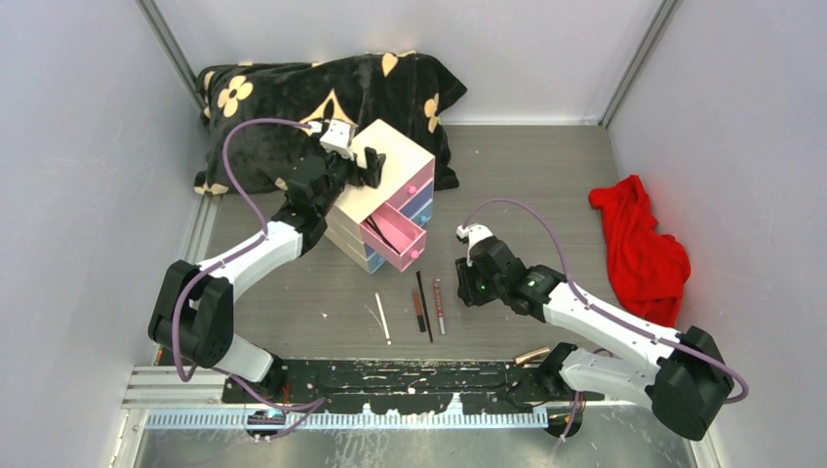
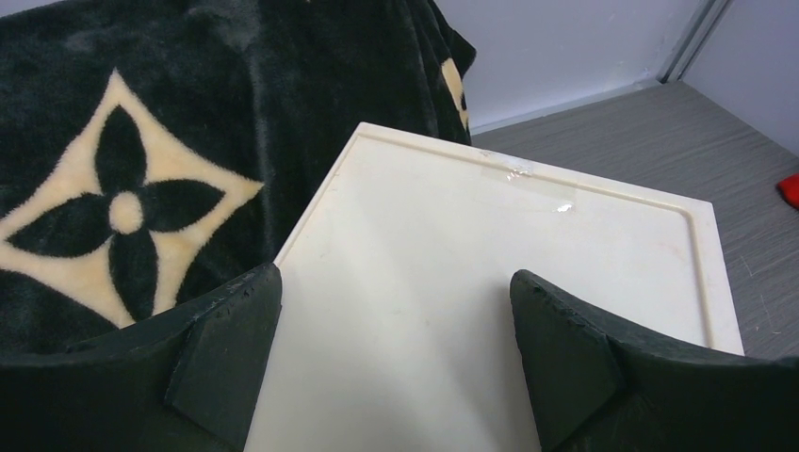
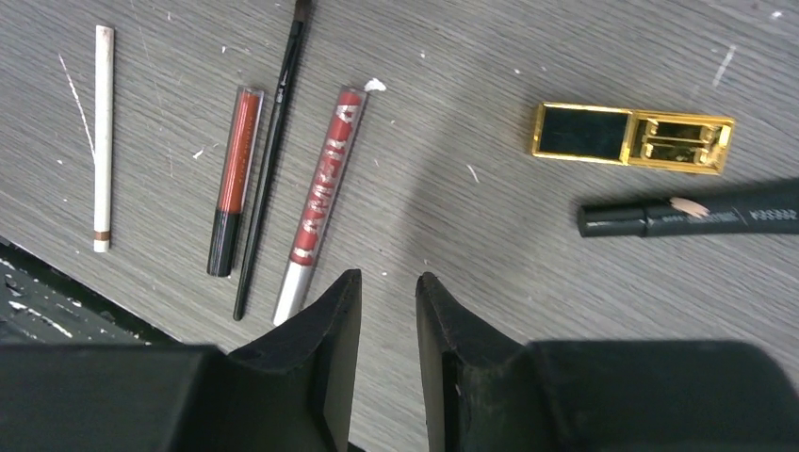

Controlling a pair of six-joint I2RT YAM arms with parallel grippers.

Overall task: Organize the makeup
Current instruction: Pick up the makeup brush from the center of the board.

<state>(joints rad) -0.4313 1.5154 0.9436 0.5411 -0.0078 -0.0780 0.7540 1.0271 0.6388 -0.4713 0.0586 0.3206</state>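
Four pieces of makeup lie in a row on the table: a white pencil (image 1: 382, 318) (image 3: 103, 138), a red-brown pencil with a black cap (image 1: 417, 310) (image 3: 234, 179), a thin black brush (image 1: 424, 305) (image 3: 271, 160) and a red-and-silver tube (image 1: 439, 306) (image 3: 320, 202). A black-gold compact (image 3: 631, 137) and a black tube (image 3: 688, 211) show only in the right wrist view. My right gripper (image 1: 466, 291) (image 3: 388, 278) hovers just right of the row, jaws narrowly apart and empty. My left gripper (image 1: 375, 168) (image 2: 396, 282) is open, over the top of the cream box (image 2: 490, 254).
The cream box (image 1: 380, 161) has a pink drawer (image 1: 395, 237) pulled out with thin items inside. A black flowered blanket (image 1: 293, 88) lies behind it, and a red cloth (image 1: 639, 239) at the right. A small gold tube (image 1: 531, 356) lies by the right arm's base.
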